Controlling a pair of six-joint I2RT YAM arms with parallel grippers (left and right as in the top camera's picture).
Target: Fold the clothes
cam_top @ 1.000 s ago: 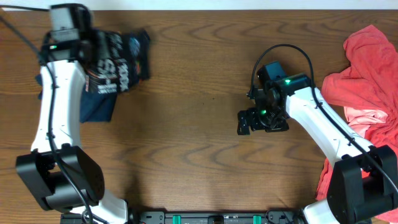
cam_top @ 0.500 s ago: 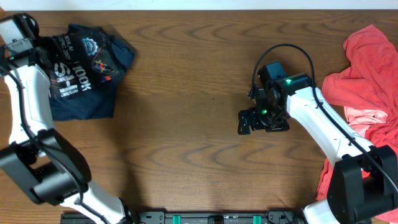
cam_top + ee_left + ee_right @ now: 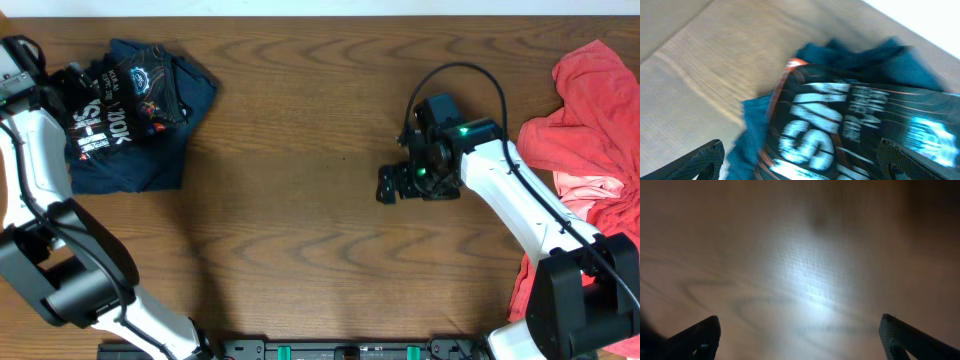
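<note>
A navy printed T-shirt [image 3: 135,115] lies bunched and partly folded at the table's far left. My left gripper [image 3: 60,85] hovers at its left edge, open. In the left wrist view the shirt's white lettering [image 3: 815,130] fills the space between the wide-apart fingers of the left gripper [image 3: 802,167], and nothing is clamped. A pile of red clothes [image 3: 590,130] lies at the right edge. My right gripper [image 3: 390,186] stands open over bare wood at centre right. The right wrist view shows only tabletop between the right gripper's [image 3: 800,342] fingers.
The brown wooden table [image 3: 300,230] runs between the two garments. The red pile trails down the right edge beside the right arm's base [image 3: 575,300]. A pale wall strip [image 3: 320,6] borders the far edge of the table.
My left arm swung to the far left, dragging the navy shirt with it, then its jaws opened and let the cloth go. The right gripper edged slightly up and left.
</note>
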